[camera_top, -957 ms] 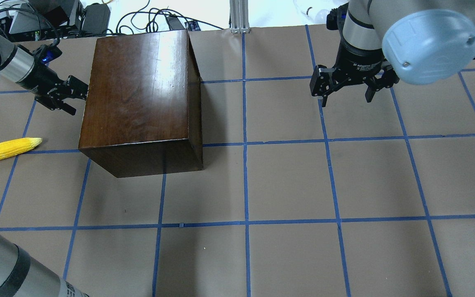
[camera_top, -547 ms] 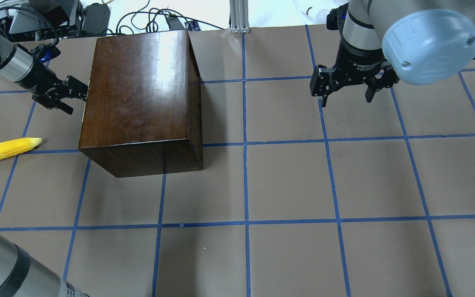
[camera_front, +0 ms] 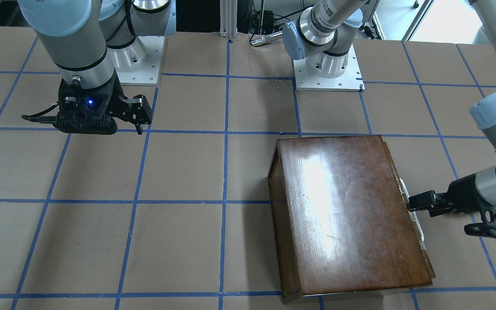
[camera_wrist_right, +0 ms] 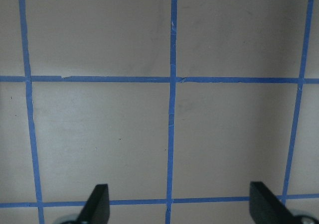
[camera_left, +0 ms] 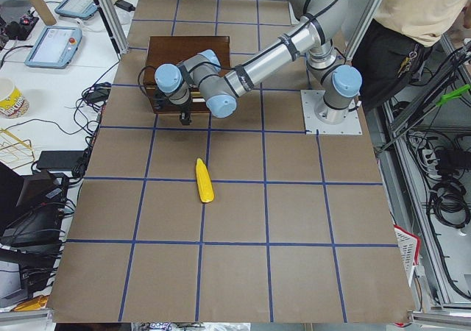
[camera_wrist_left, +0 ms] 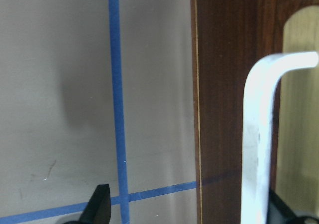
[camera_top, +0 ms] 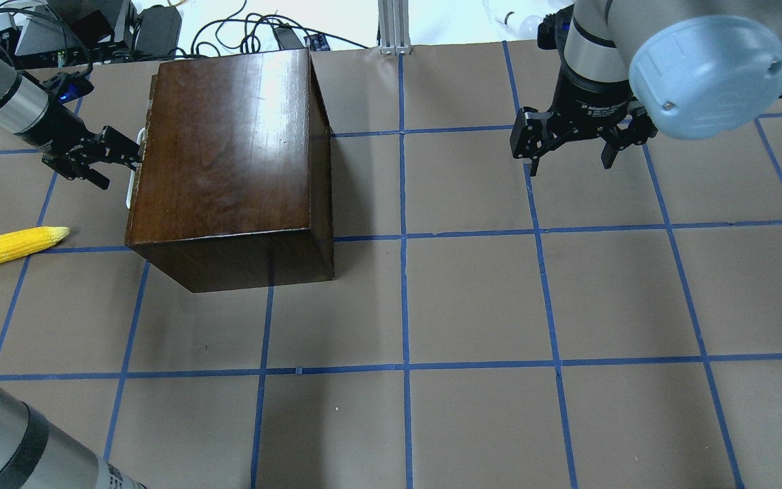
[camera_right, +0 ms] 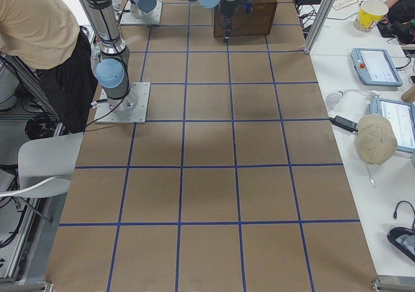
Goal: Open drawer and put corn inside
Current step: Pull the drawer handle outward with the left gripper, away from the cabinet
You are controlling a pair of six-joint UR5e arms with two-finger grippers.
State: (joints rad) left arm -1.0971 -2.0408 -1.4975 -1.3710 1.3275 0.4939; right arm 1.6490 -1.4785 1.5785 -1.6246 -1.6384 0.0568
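The glossy dark-brown box (camera_top: 228,149) stands at the back left of the table. Its drawer shows only as a dark front panel (camera_wrist_left: 224,84) with a white handle (camera_top: 132,182), standing a sliver out from the box's left face. My left gripper (camera_top: 121,166) is open at that face. In the left wrist view the handle (camera_wrist_left: 256,144) lies between the jaws, close against one finger, which sits between handle and panel. The yellow corn (camera_top: 16,246) lies on the table near the left edge, in front of that gripper. My right gripper (camera_top: 571,163) hangs open over bare table at the back right.
The table is brown paper with a blue tape grid (camera_top: 404,299). Cables and devices (camera_top: 79,27) lie behind the back edge, with an aluminium post (camera_top: 394,27) at the middle. A person (camera_left: 434,7) stands by the robot's base.
My left gripper has shifted a little away from the box. The white handle and the drawer's front edge now show beyond the box's left side. The right arm and the corn are unchanged.
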